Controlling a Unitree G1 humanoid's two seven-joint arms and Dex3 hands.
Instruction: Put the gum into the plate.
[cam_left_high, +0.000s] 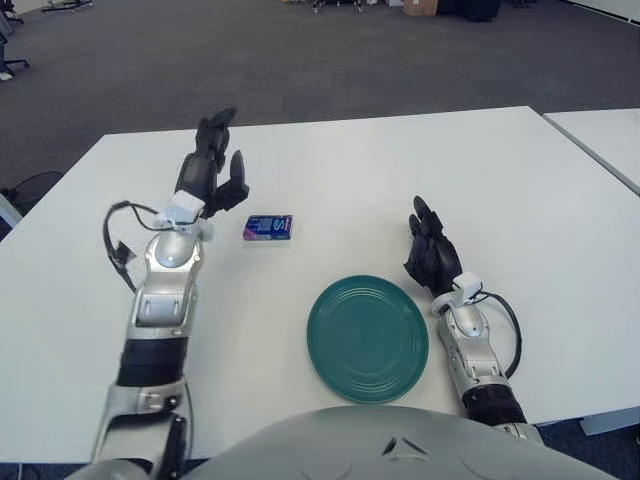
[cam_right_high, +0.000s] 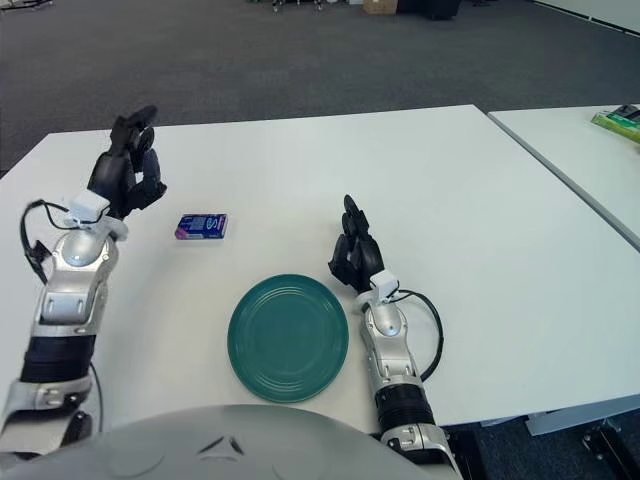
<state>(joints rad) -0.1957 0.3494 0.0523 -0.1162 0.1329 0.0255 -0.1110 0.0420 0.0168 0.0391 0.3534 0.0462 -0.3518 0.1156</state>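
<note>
A: Looking at the gum (cam_left_high: 268, 227) first, we see a small blue and purple pack lying flat on the white table (cam_left_high: 520, 200). There is white print on it, but we cannot read the letters.

B: Where is it from the fingers?

A: The left hand (cam_left_high: 212, 165) is lifted above the table. Its fingers (cam_left_high: 218, 128) are spread loose and hold nothing. The gum lies just to the right of those fingers and a bit nearer to us. It is not touching them.

B: And the other hand?

A: The right hand (cam_left_high: 432, 254) shows just right of the green plate (cam_left_high: 367, 338). We cannot tell if its dark fingers are loose or curled. They hold nothing we can see.

B: Is the gum in the plate?

A: No. The plate has nothing in it. The gum sits apart from it, up and to the left.

B: What can we not see well?

A: Our grey body (cam_left_high: 400, 445) covers the near edge of the table. The left arm runs off the bottom of the view. A second white table (cam_left_high: 600, 140) on the right is cut off, and in the right eye view a green thing (cam_right_high: 622, 122) on it is cut off too.
</note>
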